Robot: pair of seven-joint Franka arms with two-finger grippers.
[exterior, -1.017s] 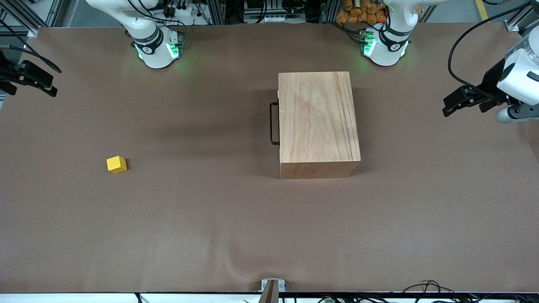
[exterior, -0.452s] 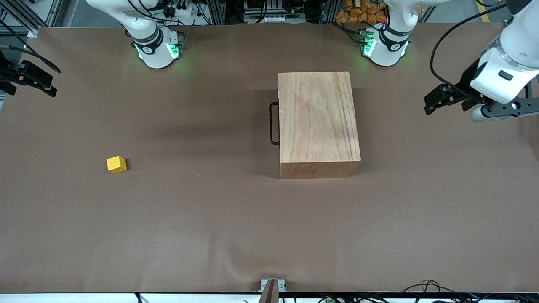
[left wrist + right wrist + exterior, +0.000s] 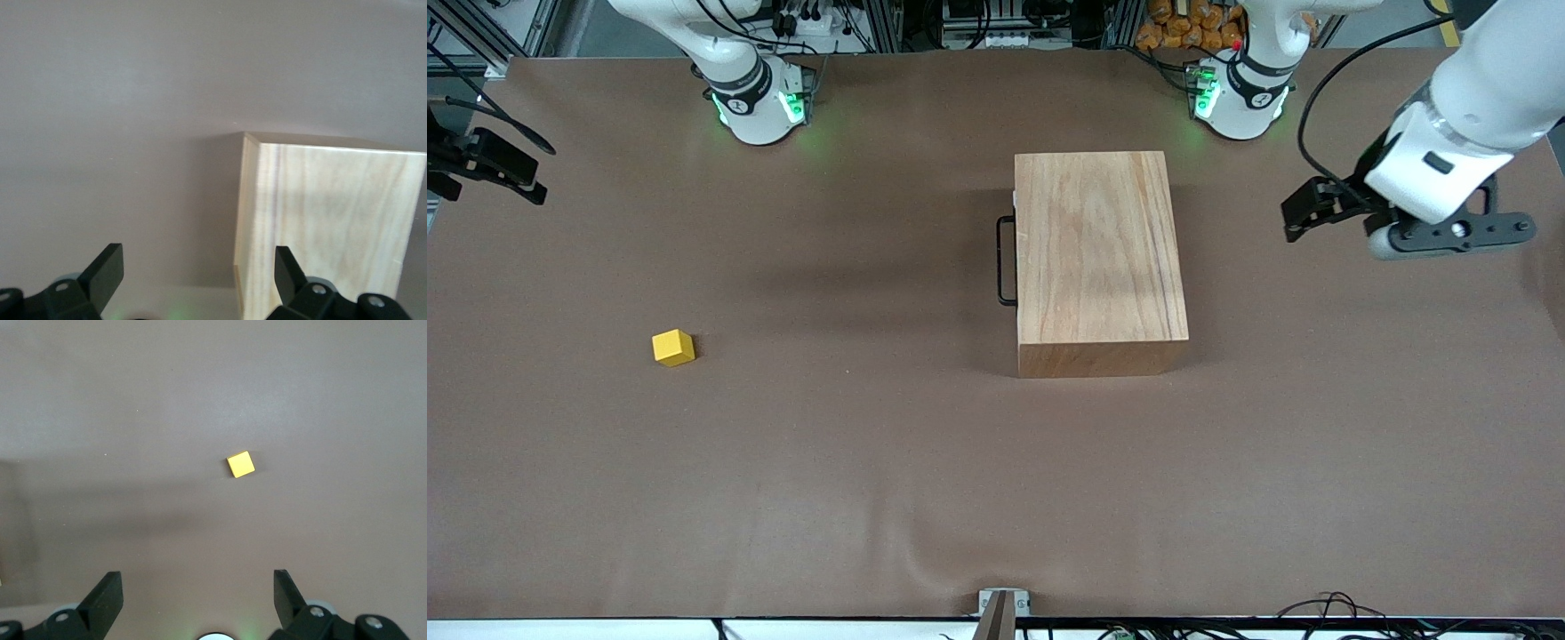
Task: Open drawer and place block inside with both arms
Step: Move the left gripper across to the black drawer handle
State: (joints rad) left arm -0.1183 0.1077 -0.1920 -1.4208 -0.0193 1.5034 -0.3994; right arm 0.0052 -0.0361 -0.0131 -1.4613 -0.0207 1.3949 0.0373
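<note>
Tabletop carries wooden box, drawer shut, handle facing the block lying well apart. Left claw hangs released beside the box; right claw waits released at the tabletop edge.

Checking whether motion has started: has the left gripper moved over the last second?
Yes. The left gripper, open, has shifted over the table toward the wooden box, closing much of the gap; the box itself has stayed put.
</note>
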